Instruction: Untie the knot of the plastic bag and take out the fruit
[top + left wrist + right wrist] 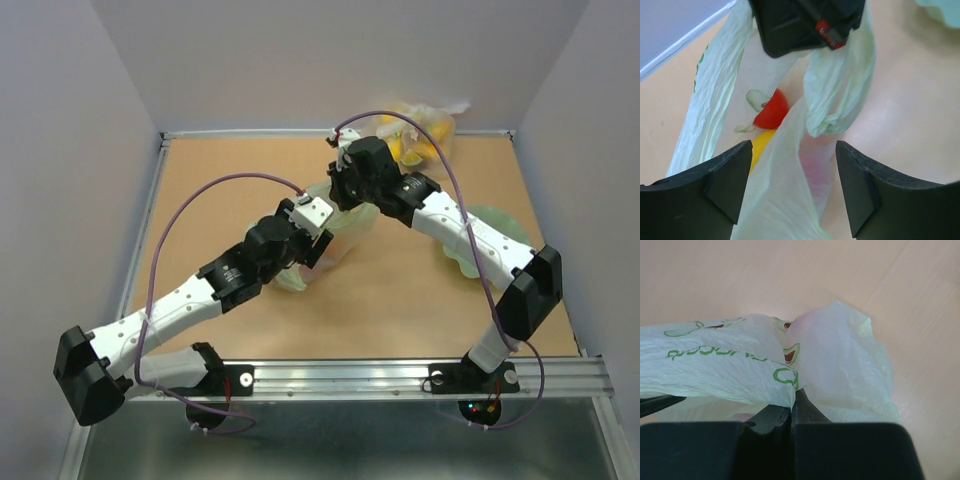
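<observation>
The pale green plastic bag (345,225) lies mid-table between my two arms. My right gripper (795,401) is shut on a fold of the bag's printed film (740,360) and holds it up off the table. In the left wrist view that gripper (810,22) hangs above the bag's mouth. My left gripper (794,150) is open, with a loose flap of the bag (780,185) running between its fingers (725,175). Inside the bag a red fruit (772,110) and a yellow fruit (762,145) show. The knot is out of view.
A clear bag with yellow fruit (420,135) leans at the back wall. Another pale green crumpled film (490,232) lies under the right arm. Grey walls close in the table's left, right and back; a metal rail (400,375) runs along the near edge.
</observation>
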Robot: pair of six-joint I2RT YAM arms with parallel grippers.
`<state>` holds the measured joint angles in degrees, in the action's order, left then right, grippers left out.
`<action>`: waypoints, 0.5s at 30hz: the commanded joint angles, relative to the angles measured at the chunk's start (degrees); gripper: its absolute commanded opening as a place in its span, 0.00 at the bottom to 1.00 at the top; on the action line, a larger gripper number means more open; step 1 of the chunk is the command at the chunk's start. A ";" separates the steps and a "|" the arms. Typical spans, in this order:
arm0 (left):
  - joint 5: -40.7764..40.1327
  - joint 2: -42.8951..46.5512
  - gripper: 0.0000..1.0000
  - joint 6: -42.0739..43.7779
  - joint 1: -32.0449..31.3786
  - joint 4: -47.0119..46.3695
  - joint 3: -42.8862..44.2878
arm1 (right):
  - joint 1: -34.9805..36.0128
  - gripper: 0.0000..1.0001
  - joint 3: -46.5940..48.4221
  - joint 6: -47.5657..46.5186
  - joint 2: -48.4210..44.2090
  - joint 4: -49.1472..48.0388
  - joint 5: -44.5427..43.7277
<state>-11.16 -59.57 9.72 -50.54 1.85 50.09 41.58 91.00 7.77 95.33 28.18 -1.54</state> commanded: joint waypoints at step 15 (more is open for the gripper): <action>-1.32 -13.55 0.82 5.15 -0.17 -13.54 -5.88 | -0.71 0.00 2.07 -1.70 -1.29 0.38 -5.05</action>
<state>-13.45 -70.52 17.50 -50.52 -8.69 45.30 41.56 90.98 7.29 94.61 29.34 -3.44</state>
